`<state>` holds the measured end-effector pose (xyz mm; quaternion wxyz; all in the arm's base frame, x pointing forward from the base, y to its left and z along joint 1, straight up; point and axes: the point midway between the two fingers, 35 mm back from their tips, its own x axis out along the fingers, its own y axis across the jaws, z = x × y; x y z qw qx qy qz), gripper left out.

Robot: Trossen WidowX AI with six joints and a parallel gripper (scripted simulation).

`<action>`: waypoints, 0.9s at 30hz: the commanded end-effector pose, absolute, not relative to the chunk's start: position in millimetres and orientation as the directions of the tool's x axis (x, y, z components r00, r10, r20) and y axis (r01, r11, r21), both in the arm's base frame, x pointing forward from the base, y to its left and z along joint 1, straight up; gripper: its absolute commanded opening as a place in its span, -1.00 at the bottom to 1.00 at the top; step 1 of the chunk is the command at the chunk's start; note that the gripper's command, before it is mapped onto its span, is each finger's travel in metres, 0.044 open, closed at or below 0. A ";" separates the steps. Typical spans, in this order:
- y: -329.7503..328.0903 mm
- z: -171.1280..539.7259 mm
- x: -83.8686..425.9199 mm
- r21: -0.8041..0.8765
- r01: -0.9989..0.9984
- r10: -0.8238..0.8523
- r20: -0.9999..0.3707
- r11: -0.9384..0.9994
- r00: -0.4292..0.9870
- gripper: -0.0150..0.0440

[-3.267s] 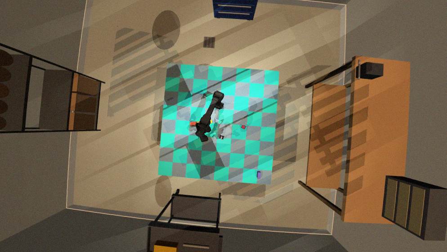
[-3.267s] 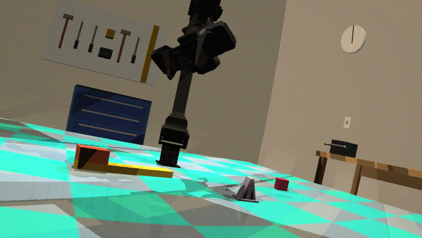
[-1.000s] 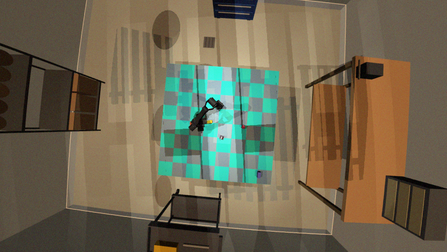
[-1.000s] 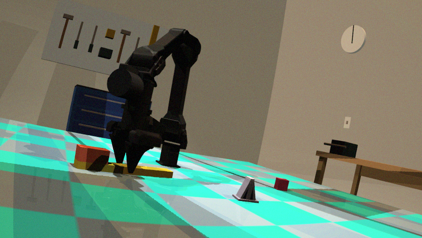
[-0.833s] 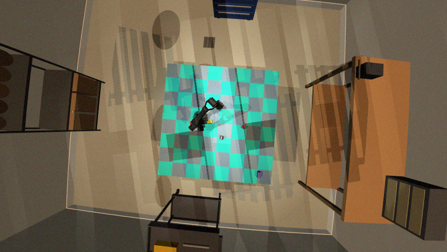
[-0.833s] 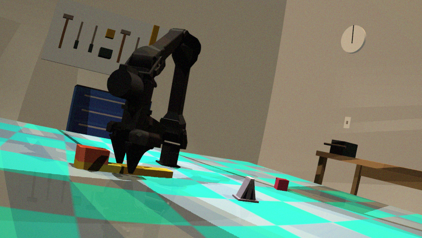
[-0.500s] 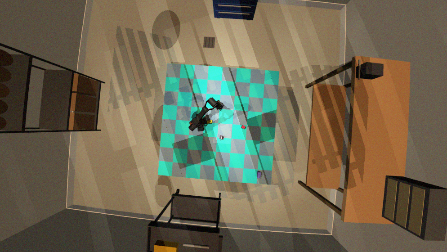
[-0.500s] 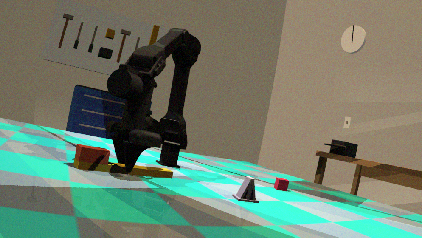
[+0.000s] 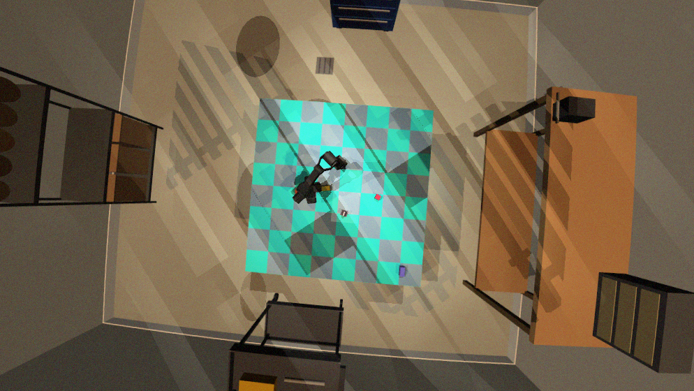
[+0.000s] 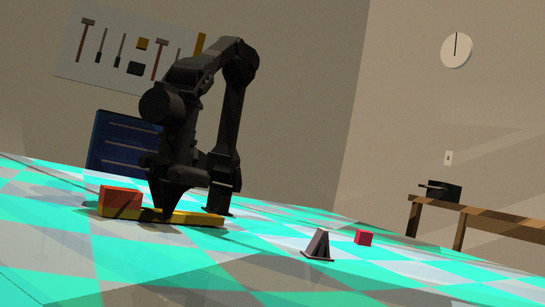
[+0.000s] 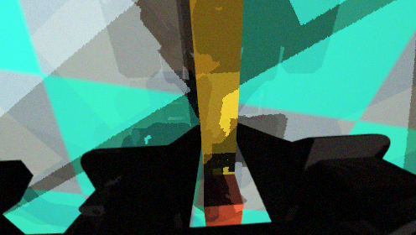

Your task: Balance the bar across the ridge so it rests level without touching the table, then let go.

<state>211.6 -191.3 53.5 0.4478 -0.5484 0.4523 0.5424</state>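
The yellow bar (image 9: pixel 327 188) (image 10: pixel 202 219) (image 11: pixel 219 96) lies flat on the checkered table. A red-orange block (image 10: pixel 120 199) (image 11: pixel 223 215) sits on top of one end of it. My gripper (image 10: pixel 166 216) (image 11: pixel 217 127) points down and is shut on the bar, one finger on each side, between the block and the bar's plain end. The grey ridge (image 9: pixel 343 213) (image 10: pixel 318 244), a narrow upright wedge on a thin base, stands apart from the bar, to its right in the exterior view. In the top view the arm hides much of the bar.
A small red cube (image 9: pixel 378 197) (image 10: pixel 363 237) stands beyond the ridge, to its right in the top and exterior views. A purple block (image 9: pixel 401 271) lies near a corner of the checkered surface in the top view. My arm's base (image 10: pixel 219 198) stands behind the bar in the exterior view.
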 end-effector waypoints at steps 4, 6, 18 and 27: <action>-195.2 74.0 216.3 -0.014 -0.982 -0.022 -1.000 -0.191 0.018 -0.49; -195.4 79.0 216.5 -0.014 -0.981 -0.022 -1.000 -0.191 0.018 -0.49; -195.0 109.5 216.5 -0.016 -0.981 -0.021 -1.000 -0.192 0.020 -0.49; -193.1 132.6 214.7 -0.017 -0.981 -0.020 -1.000 -0.193 0.021 -0.49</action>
